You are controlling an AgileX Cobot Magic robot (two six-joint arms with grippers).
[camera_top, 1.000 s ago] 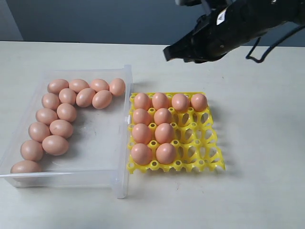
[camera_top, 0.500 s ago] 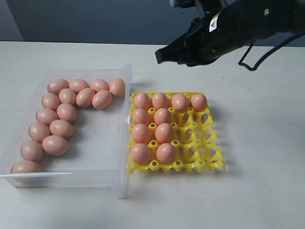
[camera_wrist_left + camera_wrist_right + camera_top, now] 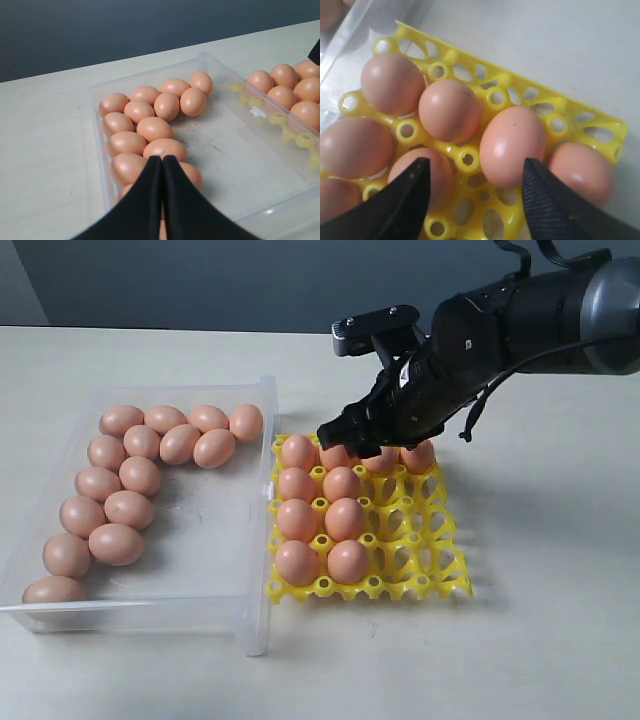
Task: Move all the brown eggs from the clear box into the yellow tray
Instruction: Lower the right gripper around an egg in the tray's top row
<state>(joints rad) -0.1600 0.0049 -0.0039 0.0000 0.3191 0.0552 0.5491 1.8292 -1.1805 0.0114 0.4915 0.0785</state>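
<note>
1. Exterior view: a pale desk [image 3: 540, 640] is carrying a clear box [image 3: 255, 540] on the left, with a yellow tray [image 3: 420, 540] sitting just beside it on the right.
2. Many brown eggs [image 3: 128, 508] are lying inside the clear box, crowding along its far and left walls in an L shape. The rest of the box floor is showing bare.
3. Ten more eggs are sitting in the tray's cups: all four cups of the far row, and the two left-hand cups of each of the other three rows.
4. A black right arm [image 3: 500, 320] is reaching in from the upper right and hanging low over the tray's far row.
5. In the right wrist view, the right fingers [image 3: 405, 195] are standing wide apart, gripping nothing. They are hovering above seated eggs.
6. In the left wrist view, the left fingers [image 3: 145, 200] are pressing together, closed on nothing, and hovering short of the clear box.
</note>
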